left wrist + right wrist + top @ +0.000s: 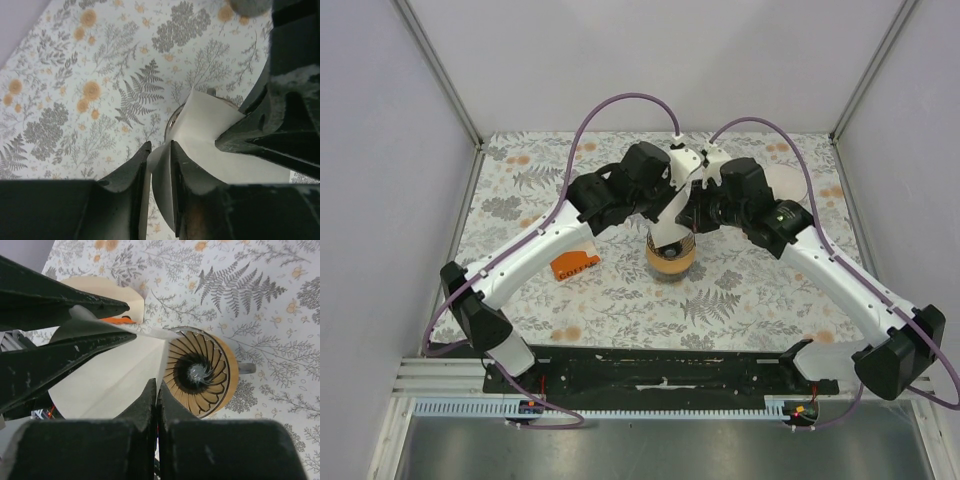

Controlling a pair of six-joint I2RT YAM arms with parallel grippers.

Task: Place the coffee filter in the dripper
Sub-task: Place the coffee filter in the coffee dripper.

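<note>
While the coffee filter is pinched at its edge by the closed right gripper, overlapping the rim of the dripper but not seated, and the jaws of the left gripper are parted around its fold, it could be tipped askew by that lone hold.

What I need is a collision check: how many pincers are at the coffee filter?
2: the left pincer open astride an edge of the coffee filter, the right pincer shut on it by the dripper. None seems hidden.
</note>
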